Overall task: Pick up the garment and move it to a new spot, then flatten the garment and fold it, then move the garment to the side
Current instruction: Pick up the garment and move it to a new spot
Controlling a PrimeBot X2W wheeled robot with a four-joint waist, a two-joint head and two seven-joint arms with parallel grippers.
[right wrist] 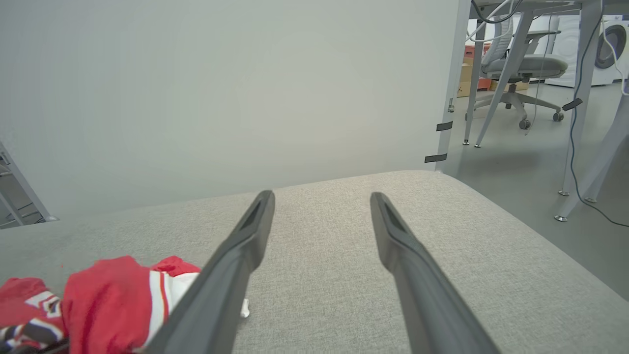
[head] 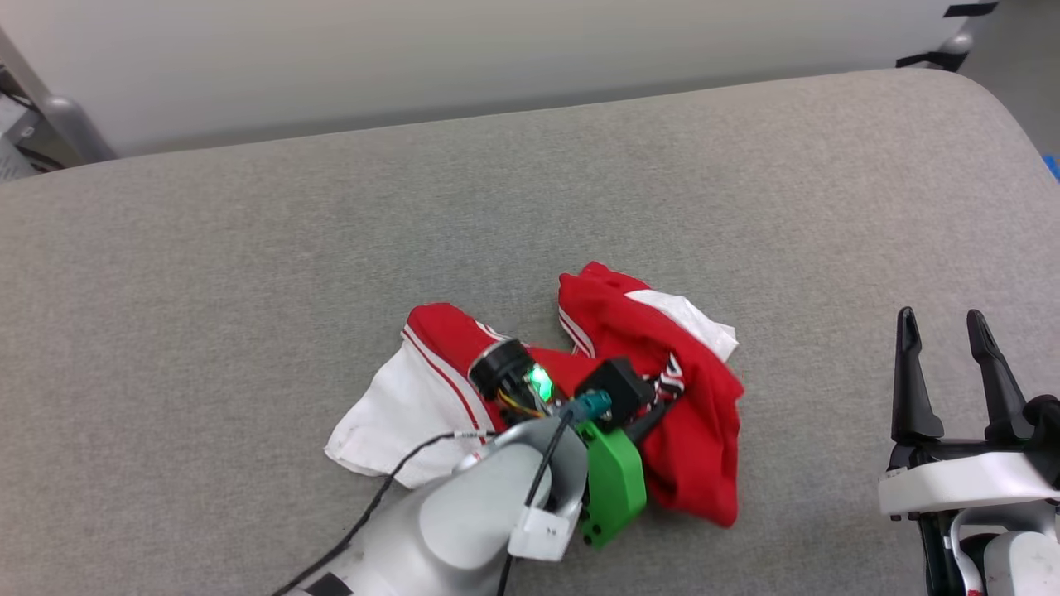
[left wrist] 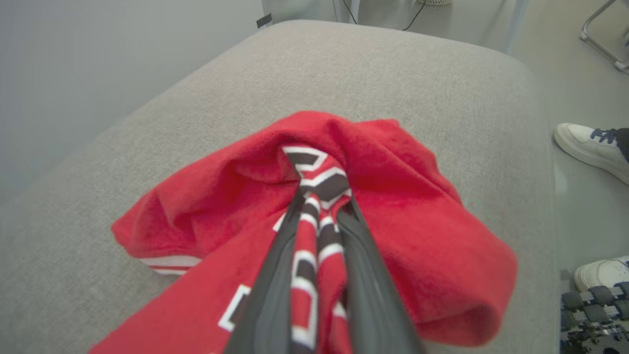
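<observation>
Plainly, the left arm was the nearer one. My left hand (left wrist: 322,196) was already down in the middle of the jersey (head: 691,439), its two fingers drawn almost together on a raised fold of red cloth that carried the black, white-outlined lettering. That pinch looked firm to me, with fabric bunched between the fingers along their whole visible length.

The jersey lay crumpled on the grey cushioned surface (head: 248,248), towards the near edge and a little left of centre. Its long axis ran across my view, from a white sleeve (head: 397,414) at the near left to the red bulk on the right, where a second white patch (head: 687,319) showed at the far side.

My right hand (head: 942,316) was parked well apart to the right with its fingers spread wide and nothing between them, so the jersey lay off to its left.

By my count there were one jersey, two hands and two white patches, plus a person's two pale shoes (left wrist: 589,147) on the floor beside the cushion.

I judged a lift with the left alone would carry it to a new spot.
</observation>
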